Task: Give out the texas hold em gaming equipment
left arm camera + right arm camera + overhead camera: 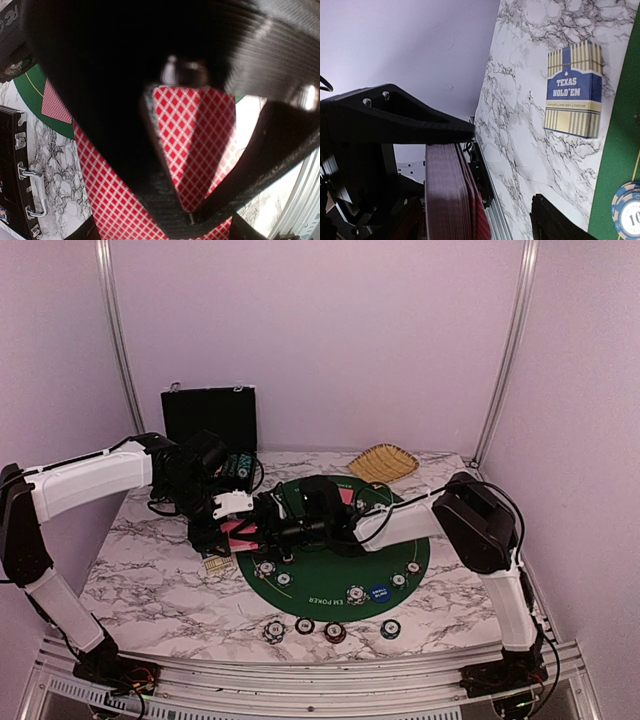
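Distribution is judged scarcely begun: the red-backed card deck (pixel 105 195) is clamped in the left pincer (pixel 200 150) over the marble bench (pixel 150 570) beside the green mat (pixel 320 580), the right pincer (pixel 502 167) is spread about its edge, one card (pixel 55 102) is laid on that mat, and chips (pixel 356 593) are placed.

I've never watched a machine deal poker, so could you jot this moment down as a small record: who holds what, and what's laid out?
left gripper: shut on the deck of cards
right gripper: open, at the deck's edge
card box: flat on the marble table, beside the green mat
chips: four in a row in front of the mat, more on it
blue button: on the mat, near side
basket: behind the mat
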Robot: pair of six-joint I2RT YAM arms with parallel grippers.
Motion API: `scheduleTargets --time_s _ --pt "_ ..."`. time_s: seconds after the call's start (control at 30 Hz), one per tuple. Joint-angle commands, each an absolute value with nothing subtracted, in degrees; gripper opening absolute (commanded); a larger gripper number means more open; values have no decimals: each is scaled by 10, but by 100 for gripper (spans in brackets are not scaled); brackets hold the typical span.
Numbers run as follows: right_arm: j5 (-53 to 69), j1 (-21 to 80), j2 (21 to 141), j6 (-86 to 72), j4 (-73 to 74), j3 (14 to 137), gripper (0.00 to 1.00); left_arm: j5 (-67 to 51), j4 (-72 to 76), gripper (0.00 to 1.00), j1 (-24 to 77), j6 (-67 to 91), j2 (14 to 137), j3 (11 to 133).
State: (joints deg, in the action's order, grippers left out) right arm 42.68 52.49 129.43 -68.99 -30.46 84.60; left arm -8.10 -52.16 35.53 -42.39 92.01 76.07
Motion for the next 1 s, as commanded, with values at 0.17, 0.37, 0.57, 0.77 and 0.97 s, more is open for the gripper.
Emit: scheduleTargets --time_s 0.17,0.37,0.57,0.77,0.97 --pt "421 509 1276 -697 -333 818 67 -92 -526 2 356 -421 911 779" --pt "420 502 1257 -692 -336 802 61 -91 -526 2 356 -421 911 779" --pt "421 497 1246 -688 -337 794 53 -92 -527 2 356 -421 912 778" --pt "419 491 1227 -677 -331 780 45 -89 -527 2 356 -421 911 777" --pt "420 486 1213 -665 -318 778 40 -90 -527 2 356 -420 912 777"
